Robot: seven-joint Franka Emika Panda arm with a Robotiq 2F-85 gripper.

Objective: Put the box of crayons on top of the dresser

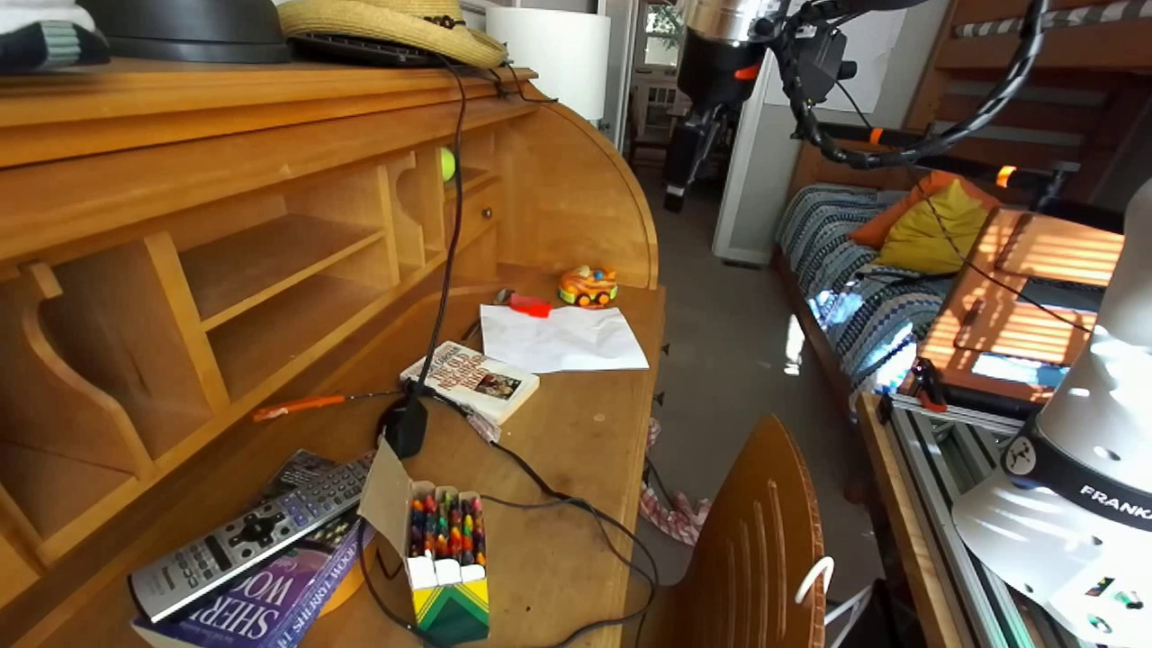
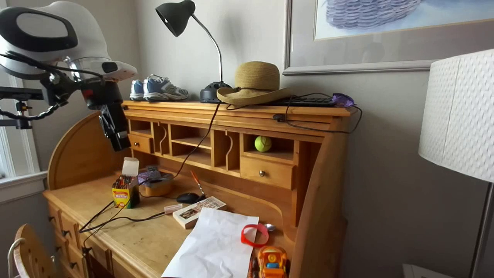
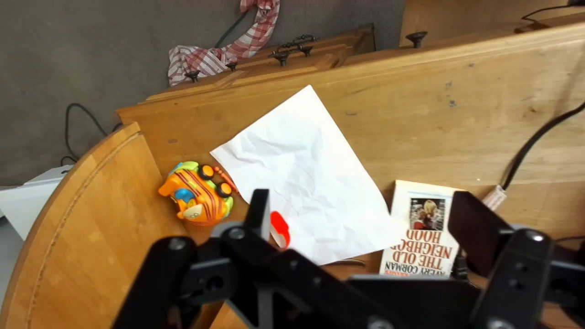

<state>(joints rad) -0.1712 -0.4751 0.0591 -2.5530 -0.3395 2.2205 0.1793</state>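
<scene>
Apparently the grasp lies ahead: the gripper [image 3: 362, 212], spread wide and empty, should next reach the box of crayons [image 1: 450, 567], on the worktop [image 1: 576, 432] at lower centre of an exterior view, then lift it atop the dresser [image 2: 173, 110]. The box says "CRAYONS"; a paperback [image 3: 419, 233], inverted in the wrist view, "The Old Neighborhood".

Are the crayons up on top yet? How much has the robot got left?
Done: nothing yet. The crayons stand down on the desktop.
In hand: nothing. In the wrist view, the claw is open with no crayons in it.
Left: everything! Grab the crayons, lift them, and set them on top of the dresser, where the hat and shoes are.
</scene>
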